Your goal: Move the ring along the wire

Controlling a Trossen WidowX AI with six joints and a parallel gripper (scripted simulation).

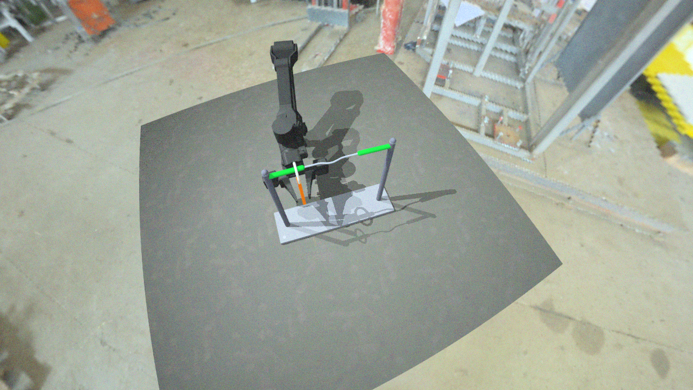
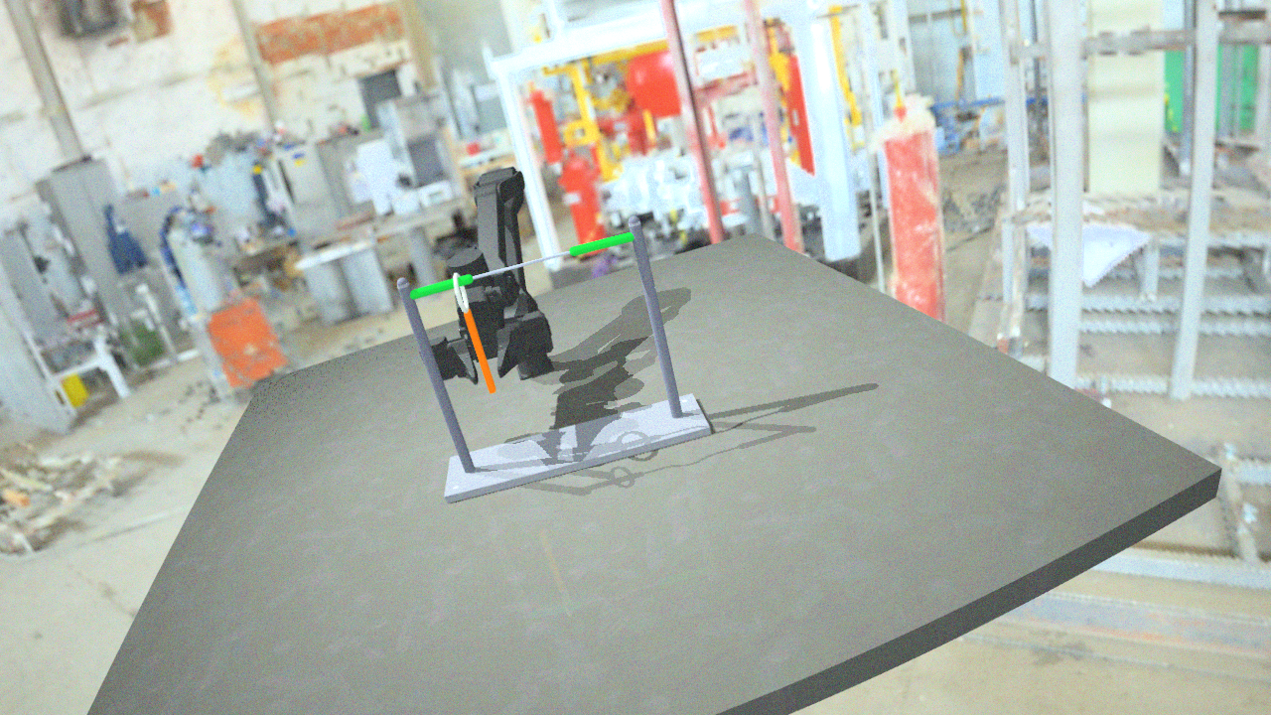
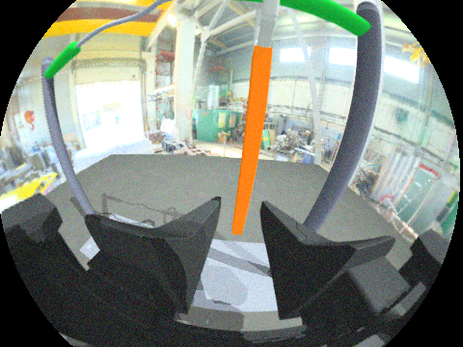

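Two fingers of the pincer (image 3: pixel 241 226) stand spread with the orange handle's (image 3: pixel 253 135) lower end in the gap — touching neither, gripping nothing. Its ring (image 2: pixel 459 290) hangs on the green part (image 2: pixel 440 286) beside the near post (image 2: pixel 433 368), above the bench (image 2: pixel 622 569).

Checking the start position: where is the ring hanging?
In the top view, the ring hangs on the left green section, beside the left post.

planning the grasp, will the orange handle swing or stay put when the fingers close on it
Orange handle hangs freely from the ring on the green wire part, so it probably swings if nudged. It looks straight and stiff. The open gripper straddles its tip.
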